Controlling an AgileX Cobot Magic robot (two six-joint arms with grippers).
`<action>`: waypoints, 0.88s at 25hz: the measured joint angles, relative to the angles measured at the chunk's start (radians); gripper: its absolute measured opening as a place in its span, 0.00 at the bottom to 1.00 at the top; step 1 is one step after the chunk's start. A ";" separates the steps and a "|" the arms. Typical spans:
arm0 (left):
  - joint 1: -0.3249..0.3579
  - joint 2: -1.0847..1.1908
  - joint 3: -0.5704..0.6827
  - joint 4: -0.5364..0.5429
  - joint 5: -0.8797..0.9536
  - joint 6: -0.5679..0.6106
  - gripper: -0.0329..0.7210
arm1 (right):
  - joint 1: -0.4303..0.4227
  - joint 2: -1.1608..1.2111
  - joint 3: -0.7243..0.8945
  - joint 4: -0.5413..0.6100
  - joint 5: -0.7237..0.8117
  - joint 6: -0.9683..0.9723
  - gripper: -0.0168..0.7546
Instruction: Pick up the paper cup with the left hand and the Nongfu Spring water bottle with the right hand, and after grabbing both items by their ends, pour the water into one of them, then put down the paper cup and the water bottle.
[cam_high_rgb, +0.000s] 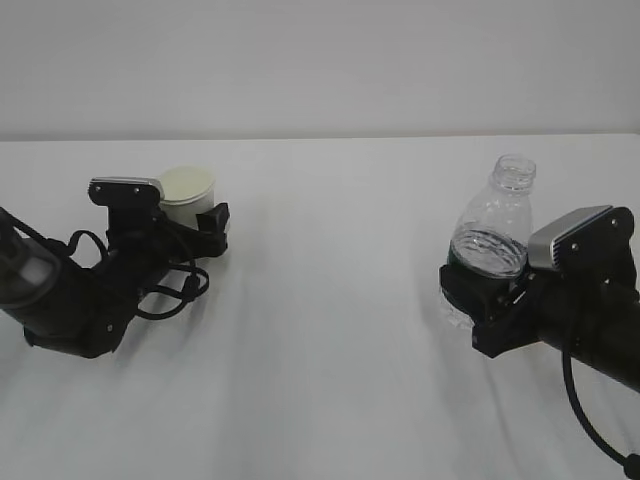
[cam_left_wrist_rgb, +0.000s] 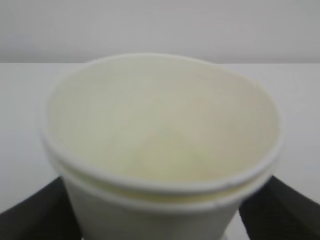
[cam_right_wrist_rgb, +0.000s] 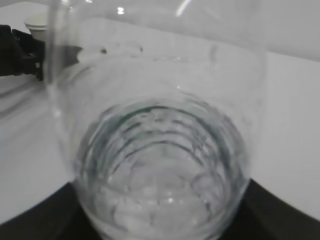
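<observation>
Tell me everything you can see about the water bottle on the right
The water bottle is small, clear ribbed plastic with a narrow, capless neck. It stands roughly upright on the white table, its mouth leaning slightly away. Water fills the lower part, the top looks empty. A dark green band shows low down. The right gripper flanks its lower body, apparently clamping it. The paper cup stands far off.

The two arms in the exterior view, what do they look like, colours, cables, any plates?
Both are black. The left arm has loose black cables looping beside it and a grey rectangular plate near its end effector. The right arm carries a grey rectangular plate and a single black cable hanging below.
</observation>
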 joint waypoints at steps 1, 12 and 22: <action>0.000 0.005 -0.008 0.000 0.000 0.000 0.89 | 0.000 0.000 0.000 0.000 0.000 0.000 0.60; 0.000 0.032 -0.042 0.000 0.000 0.000 0.85 | 0.000 0.000 0.000 0.000 0.000 0.000 0.60; 0.000 0.032 -0.046 0.000 0.000 0.000 0.81 | 0.000 0.000 0.000 0.000 0.001 0.000 0.60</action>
